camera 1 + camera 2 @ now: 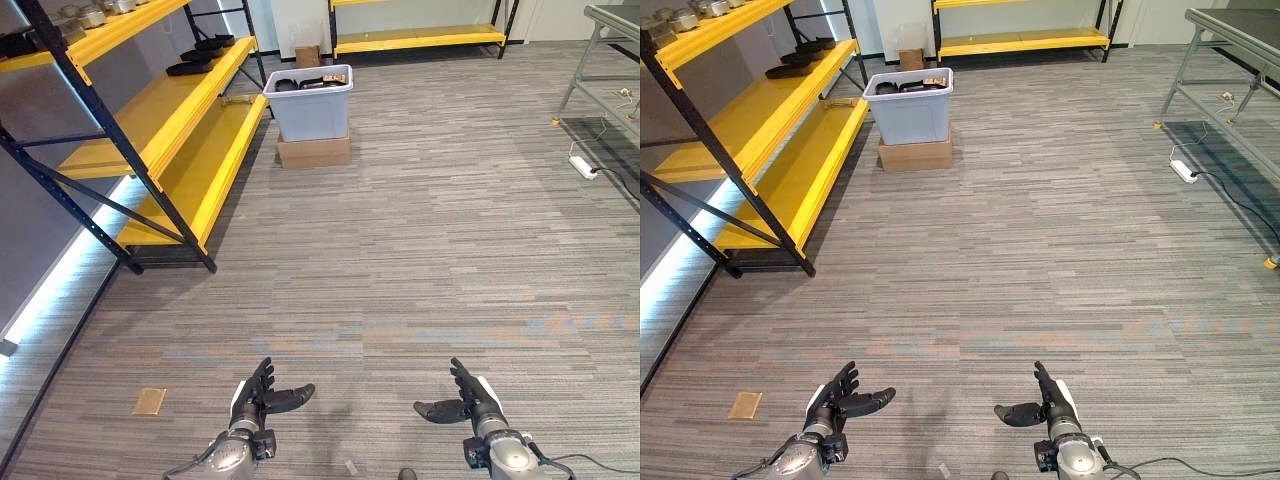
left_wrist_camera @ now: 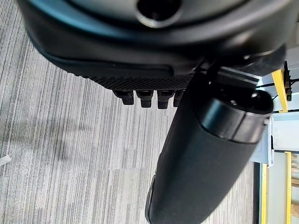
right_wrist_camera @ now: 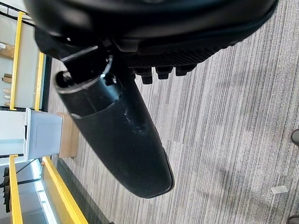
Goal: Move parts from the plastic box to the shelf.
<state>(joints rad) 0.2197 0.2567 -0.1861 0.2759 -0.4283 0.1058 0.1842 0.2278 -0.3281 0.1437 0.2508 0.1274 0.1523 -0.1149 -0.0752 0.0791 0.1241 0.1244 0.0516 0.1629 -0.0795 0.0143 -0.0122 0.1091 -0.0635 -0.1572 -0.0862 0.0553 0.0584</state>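
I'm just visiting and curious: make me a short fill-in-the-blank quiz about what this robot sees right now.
1. The grey plastic box stands on a flat brown ____ box.
2. The tall rack's shelves are painted ____.
3. The left hand and the right hand both hold ____.
4. The white power strip lies on the ____.

Missing words: cardboard; yellow; nothing; floor

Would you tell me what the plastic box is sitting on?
The plastic box rests on a flat cardboard box on the floor. How much of that cardboard's top it covers is hidden.
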